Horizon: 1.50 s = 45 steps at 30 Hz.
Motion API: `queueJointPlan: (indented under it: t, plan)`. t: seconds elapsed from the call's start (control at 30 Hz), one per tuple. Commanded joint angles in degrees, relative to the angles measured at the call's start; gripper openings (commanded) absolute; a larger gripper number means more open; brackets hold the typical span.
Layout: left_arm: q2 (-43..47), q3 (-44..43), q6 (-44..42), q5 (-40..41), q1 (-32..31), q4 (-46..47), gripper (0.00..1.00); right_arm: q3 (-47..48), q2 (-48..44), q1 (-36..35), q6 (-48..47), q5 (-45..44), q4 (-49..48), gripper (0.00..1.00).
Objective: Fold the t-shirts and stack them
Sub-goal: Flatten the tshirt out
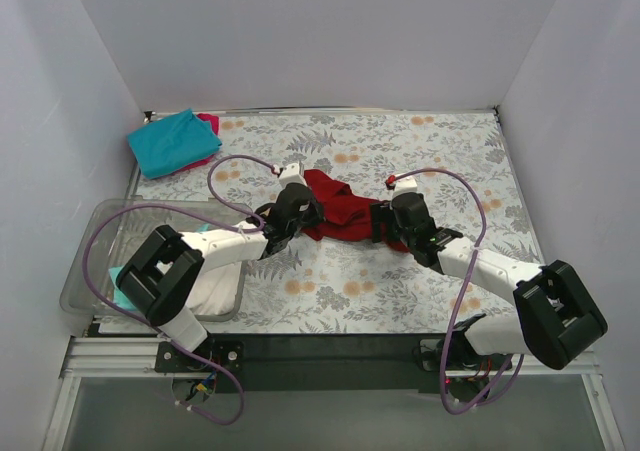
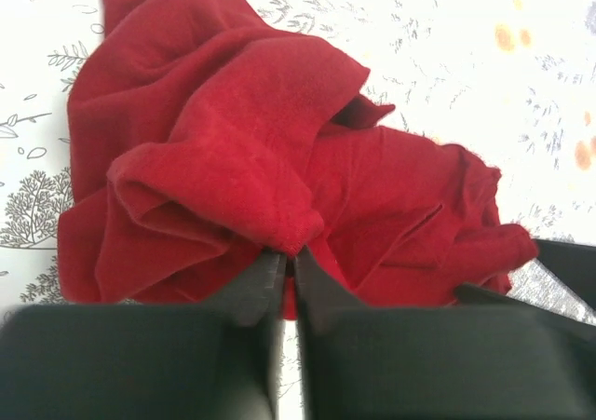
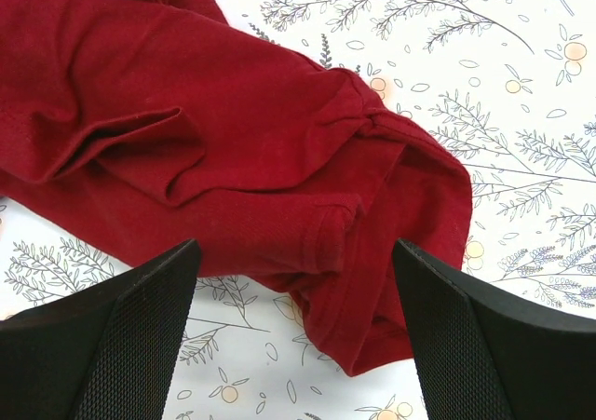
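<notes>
A dark red t-shirt (image 1: 340, 209) lies crumpled in the middle of the table between my two grippers. My left gripper (image 1: 290, 211) is shut on a fold of the red shirt (image 2: 233, 159) at its left side; the fingers (image 2: 251, 294) pinch cloth. My right gripper (image 1: 392, 221) is open over the shirt's right edge (image 3: 279, 150), its fingers (image 3: 149, 318) apart on either side of a hem, not touching it. A teal shirt (image 1: 172, 141) lies folded at the far left on a magenta-pink one (image 1: 209, 123). White cloth (image 1: 215, 281) lies in the bin.
A clear plastic bin (image 1: 95, 261) stands at the near left, under my left arm. The floral tablecloth (image 1: 420, 151) covers the table. White walls close in the left, back and right sides. Purple cables loop over both arms.
</notes>
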<state>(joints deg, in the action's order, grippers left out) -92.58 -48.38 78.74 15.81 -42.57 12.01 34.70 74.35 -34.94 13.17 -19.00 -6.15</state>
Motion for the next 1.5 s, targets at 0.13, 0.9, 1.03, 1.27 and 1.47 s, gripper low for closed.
queueJointPlan:
  t: [0.13,0.9,1.03,1.27,1.47]
  plan:
    - [0.73,-0.49,0.54,4.57,0.82,1.17,0.00,-0.42,-0.96,0.05,0.10,-0.24,-1.85,0.76]
    - [18.83,5.48,-4.74,9.15,5.64,-4.98,0.00,-1.30,-3.56,0.66,-3.33,0.29,-5.72,0.01]
    - [25.14,8.38,-4.91,11.26,9.86,-5.86,0.00,-0.60,-13.92,0.75,-3.33,-9.79,1.99,0.01]
    - [31.40,12.26,-4.74,10.04,14.18,-5.59,0.00,1.95,-26.09,0.84,-0.17,-23.26,15.53,0.01]
    - [29.74,13.92,-3.77,12.22,14.26,-7.00,0.00,2.56,-26.18,1.01,9.40,-38.72,28.20,0.01]
